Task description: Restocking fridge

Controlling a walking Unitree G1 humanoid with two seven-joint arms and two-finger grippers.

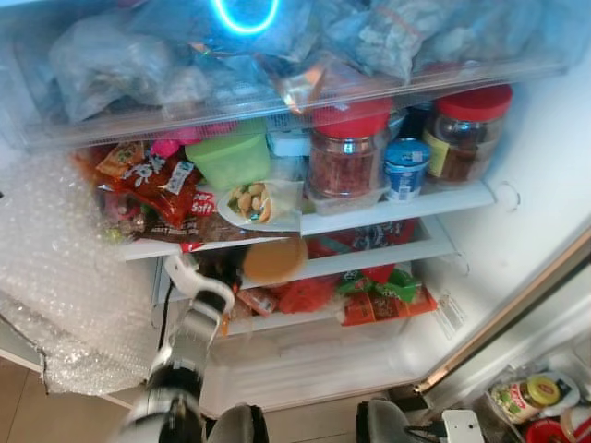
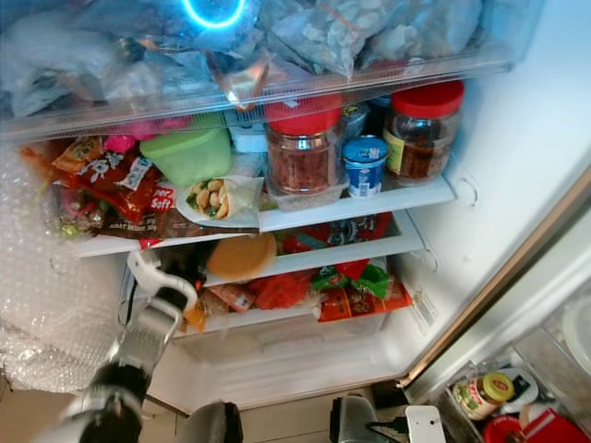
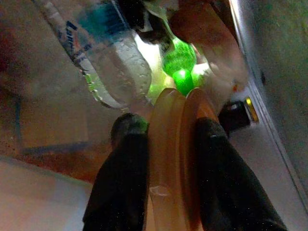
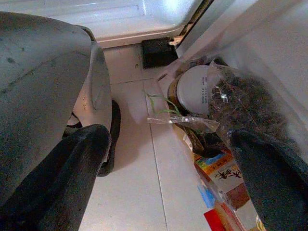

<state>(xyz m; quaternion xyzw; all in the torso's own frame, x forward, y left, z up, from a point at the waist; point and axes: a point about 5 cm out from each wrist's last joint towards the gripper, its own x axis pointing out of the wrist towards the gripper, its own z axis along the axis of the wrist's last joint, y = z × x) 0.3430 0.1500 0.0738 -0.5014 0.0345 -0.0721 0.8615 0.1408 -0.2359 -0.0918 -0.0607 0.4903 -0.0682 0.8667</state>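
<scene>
The fridge stands open in front of me. My left arm (image 1: 189, 346) reaches up into the dark left end of a lower shelf (image 1: 369, 261). In the left wrist view my left gripper (image 3: 168, 127) is shut on an orange ribbed plastic object (image 3: 173, 159), one black finger on each side. Just past it lies a clear water bottle (image 3: 113, 62) on its side, with a green item (image 3: 179, 60) behind. My right gripper (image 4: 171, 144) hangs open beside my body over the floor, with nothing between its fingers.
Two red-lidded jars (image 1: 349, 152), a green tub (image 1: 229, 157), a blue cup (image 1: 404, 168) and snack packets (image 1: 152, 185) crowd the shelf above. Bubble wrap (image 1: 65, 268) hangs at the left. A drawer of bags (image 1: 277, 55) is overhead. Door-shelf jars (image 1: 526, 395) sit at lower right.
</scene>
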